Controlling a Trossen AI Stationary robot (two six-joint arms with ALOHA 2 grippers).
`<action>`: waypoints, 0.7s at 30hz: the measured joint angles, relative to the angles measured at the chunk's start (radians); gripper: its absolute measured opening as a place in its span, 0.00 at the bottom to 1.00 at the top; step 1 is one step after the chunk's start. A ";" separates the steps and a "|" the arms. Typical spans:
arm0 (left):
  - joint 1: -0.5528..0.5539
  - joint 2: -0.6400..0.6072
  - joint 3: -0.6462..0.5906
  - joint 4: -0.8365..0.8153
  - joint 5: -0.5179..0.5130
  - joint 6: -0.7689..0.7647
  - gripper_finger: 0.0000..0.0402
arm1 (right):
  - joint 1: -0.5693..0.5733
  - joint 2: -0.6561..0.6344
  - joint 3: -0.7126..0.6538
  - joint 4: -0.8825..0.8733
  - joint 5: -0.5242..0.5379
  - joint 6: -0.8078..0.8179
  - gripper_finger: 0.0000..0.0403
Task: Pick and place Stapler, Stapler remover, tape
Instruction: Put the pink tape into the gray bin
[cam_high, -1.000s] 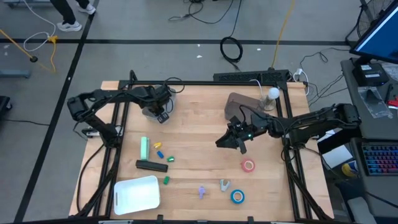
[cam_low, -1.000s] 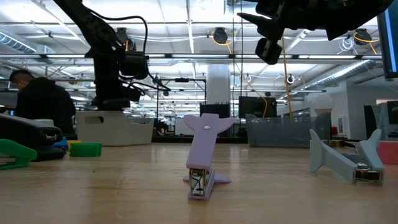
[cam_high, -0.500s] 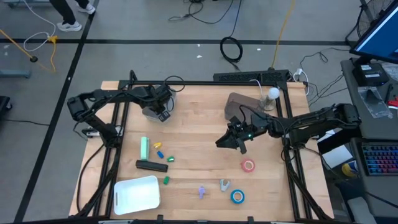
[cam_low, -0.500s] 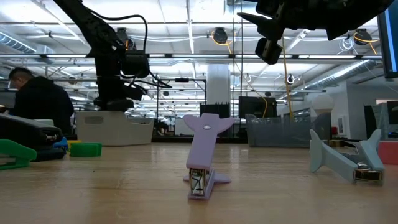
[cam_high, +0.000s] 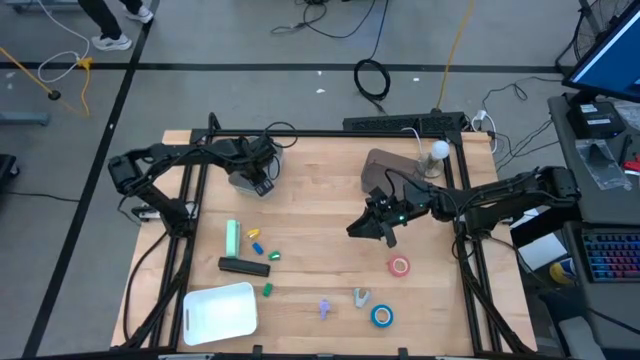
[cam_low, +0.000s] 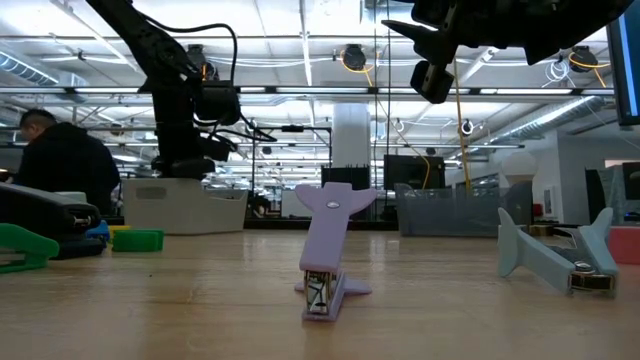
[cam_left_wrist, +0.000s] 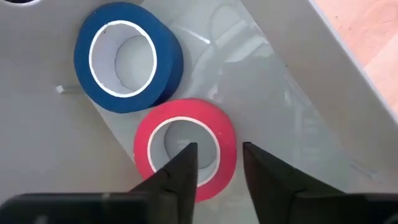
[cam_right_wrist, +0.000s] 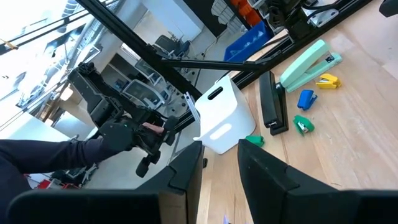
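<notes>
The left gripper (cam_high: 262, 186) hangs over a grey bin (cam_high: 243, 181) at about ten o'clock on the table (cam_high: 320, 190). In the left wrist view its two dark fingers (cam_left_wrist: 180, 171) stand a little apart, straddling the near wall of a red tape roll (cam_left_wrist: 185, 148) — one finger over the pale core, the other outside the rim. Whether the pads actually press the roll cannot be told. A blue tape roll (cam_left_wrist: 127, 57) lies flat beside the red one, their rims touching or nearly so, both on the bin's pale floor (cam_left_wrist: 50, 137).

The right gripper (cam_high: 368, 228) hovers above the table's centre, slightly toward three o'clock, with nothing between its fingers (cam_right_wrist: 186, 168), which are parted by a narrow gap.

On the bare wood, a second red tape roll (cam_high: 399, 266) lies at about four o'clock, and a second blue tape roll (cam_high: 382, 316) sits nearer the front edge. A grey staple remover (cam_high: 361, 296) and a lilac staple remover (cam_high: 325, 308) rest at six o'clock — the lilac one stands upright in the low view (cam_low: 327, 250).

At eight o'clock lie a mint-green stapler (cam_high: 233, 238) and a black stapler (cam_high: 244, 265), with small yellow, blue and green bits (cam_high: 256, 243) between and beside them. A white bin (cam_high: 220, 311) sits at seven o'clock; its contents cannot be made out.
</notes>
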 joint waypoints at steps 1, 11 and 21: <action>0.000 0.000 0.000 0.000 0.000 0.000 0.36 | 0.000 0.000 0.000 0.000 0.000 0.000 0.23; -0.003 -0.053 0.018 -0.054 0.001 -0.013 0.51 | 0.000 0.000 0.000 0.000 -0.001 -0.010 0.23; -0.018 -0.250 0.168 -0.089 0.291 -0.169 0.45 | 0.000 -0.013 0.000 -0.008 -0.034 -0.045 0.23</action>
